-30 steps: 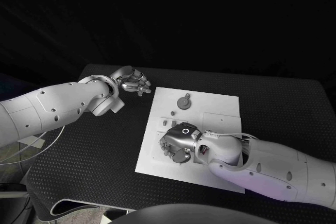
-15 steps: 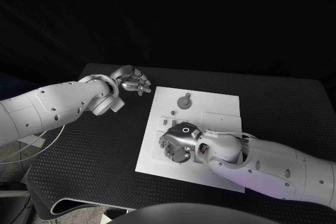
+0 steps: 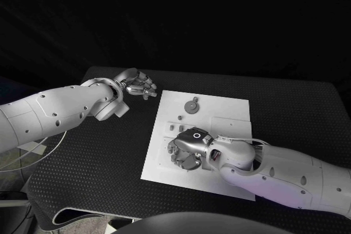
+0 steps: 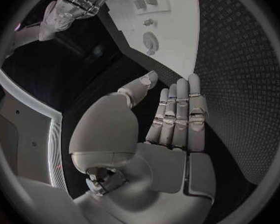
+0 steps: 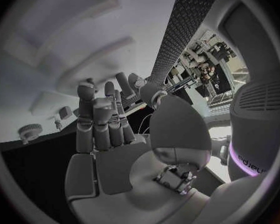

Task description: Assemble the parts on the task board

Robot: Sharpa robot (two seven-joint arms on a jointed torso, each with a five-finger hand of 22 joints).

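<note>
The white task board [image 3: 226, 117] lies in the middle of the black table. A grey round gear part [image 3: 192, 106] lies near its far edge, with small pegs [image 3: 180, 118] just below it. My right hand [image 3: 188, 151] hovers palm down over the board's near left area, covering what lies there. Its palm [image 5: 109, 169] shows nothing held, and one fingertip is bent inward. A gear [image 5: 29, 130] stands on the board beyond its fingers. My left hand [image 3: 139, 85] is off the board's far left corner, over the table. Its fingers [image 4: 177, 114] are straight and empty. The left wrist view also shows the board [image 4: 177, 20] and gear [image 4: 150, 39].
Black textured table [image 3: 95, 153] surrounds the board on all sides. A raised square outline [image 3: 233, 126] marks the board's right half. A cable loop [image 3: 36, 147] hangs off the table's left edge.
My right hand has shifted slightly to the right over the board. The left hand has stayed almost still.
</note>
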